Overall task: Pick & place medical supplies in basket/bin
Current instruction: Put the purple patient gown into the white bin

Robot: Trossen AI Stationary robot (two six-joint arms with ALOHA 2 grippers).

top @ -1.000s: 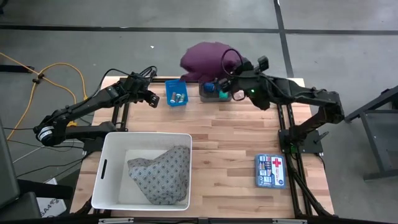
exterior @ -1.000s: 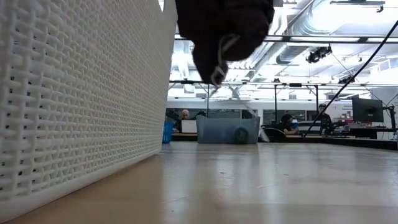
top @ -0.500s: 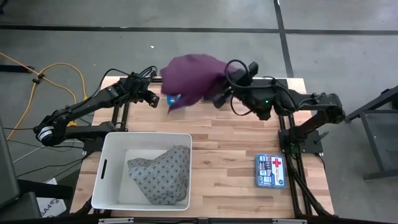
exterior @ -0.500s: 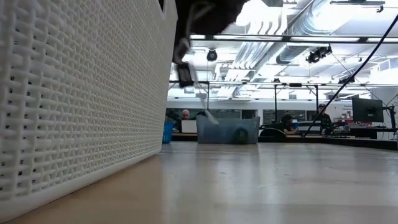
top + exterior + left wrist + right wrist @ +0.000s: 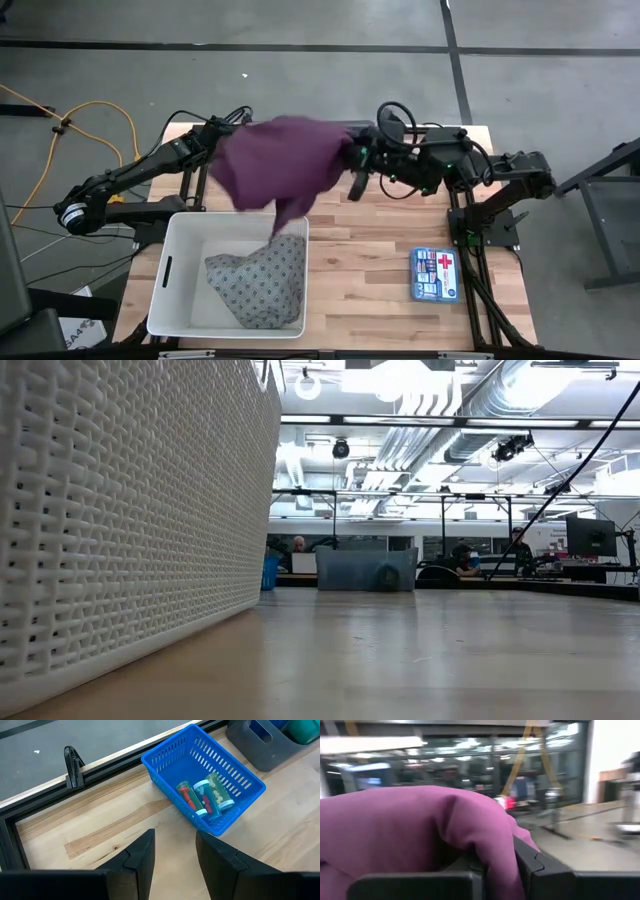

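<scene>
The right gripper (image 5: 500,865) is clamped tight on the maroon cloth (image 5: 275,165), which hangs from it in the air over the back half of the table, its lowest corner dangling down to the far rim of the white basket (image 5: 175,275). Most of the cloth is spread wide and sits outside the basket's outline, towards the left arm.

The risk from here is a release too early: with so much fabric hanging beyond the rim, the cloth could drape over the edge or slide onto the table rather than drop inside. The trailing corner could also snag on the rim as the arm carries it across (a loose cloth swings). The grey patterned cloth (image 5: 262,280) already lies inside the basket, so the new one may pile high on it.

The left gripper (image 5: 175,855) waits with its fingers a little apart, holding nothing, just beside the small blue bin (image 5: 165,760) holding vials (image 5: 202,797). The spread cloth hangs close above that arm and could brush it.
</scene>
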